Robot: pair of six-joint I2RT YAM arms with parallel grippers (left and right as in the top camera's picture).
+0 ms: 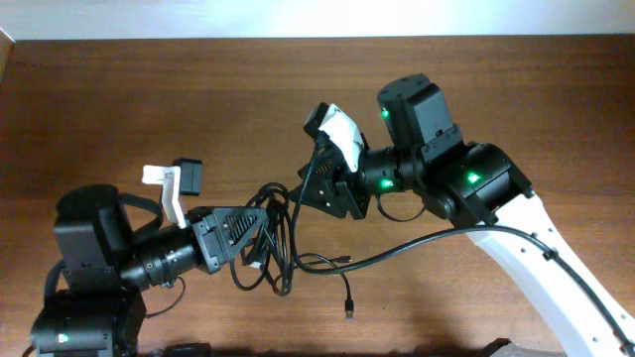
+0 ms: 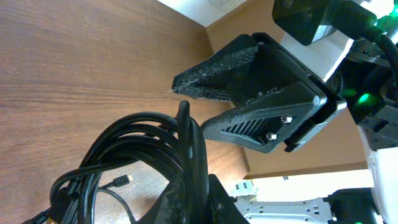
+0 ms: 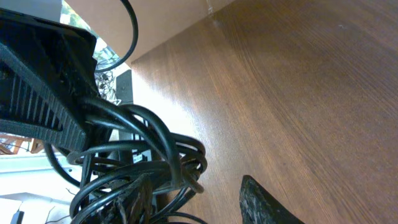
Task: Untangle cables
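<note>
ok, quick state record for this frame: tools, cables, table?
left tool: shut on cables
right tool: open, fingertips at the bundle's top loop, not clamped
cables: black loops bunched together, tangled
loose plug: hangs above table, trailing out of the bundle
table: brown wood

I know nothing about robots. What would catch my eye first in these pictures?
A tangle of black cables hangs over the middle of the wooden table, gripped by the left gripper. The right gripper reaches in from the opposite side with its fingers spread, and green lights glow on its arm. One loose plug end trails toward the bottom of the overhead view.
</note>
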